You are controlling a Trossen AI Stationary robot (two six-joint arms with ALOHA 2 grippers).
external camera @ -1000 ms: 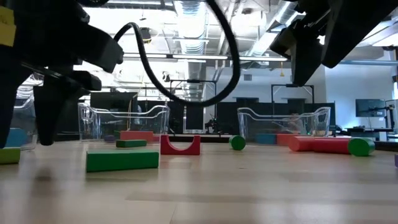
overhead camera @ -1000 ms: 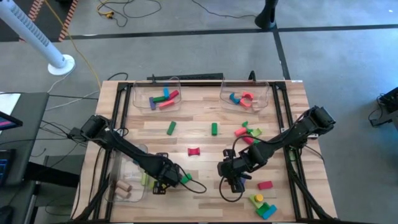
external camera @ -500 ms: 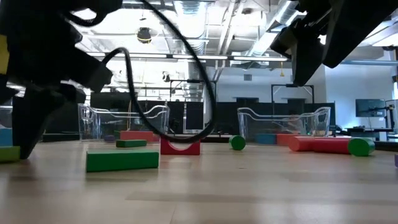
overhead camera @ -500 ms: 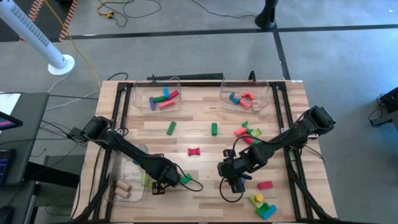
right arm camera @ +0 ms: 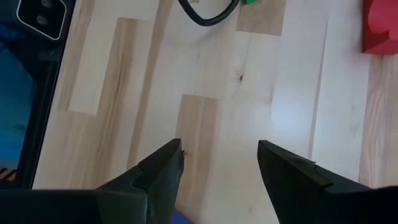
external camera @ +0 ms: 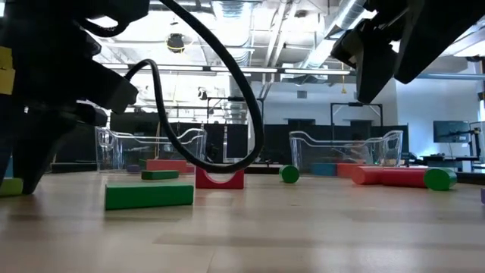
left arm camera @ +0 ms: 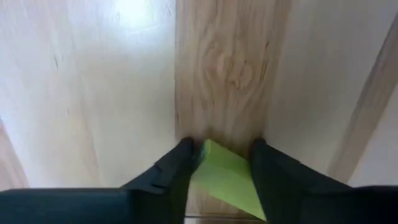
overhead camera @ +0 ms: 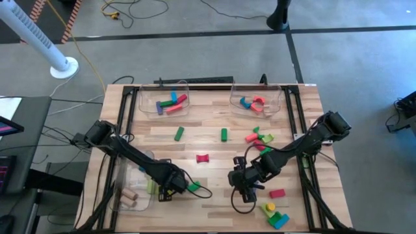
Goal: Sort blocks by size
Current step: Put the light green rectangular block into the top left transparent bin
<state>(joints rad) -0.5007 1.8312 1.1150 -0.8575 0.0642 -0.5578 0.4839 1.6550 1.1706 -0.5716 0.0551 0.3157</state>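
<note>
My left gripper points straight down at the table's near left, with a light-green block between its fingers. A green bar lies flat just to its right. My right gripper hangs open over bare wood at the near middle. Other blocks lie loose on the table: a red arch, two green pieces, a red and green cluster, a red block, and a yellow, blue and green group. My left gripper is closing on the light-green block between its two fingers, one on each of two opposite sides. The fingers come from above, pointing down. The block lies on the table, askew between them.
Two clear bins stand at the far edge, the left one and the right one, each holding several blocks. A third bin at the near left holds wooden cylinders. A black cable loops near the left arm.
My left gripper has sunk a little toward the table, down over the light-green block. The blocks have stayed where they were.
</note>
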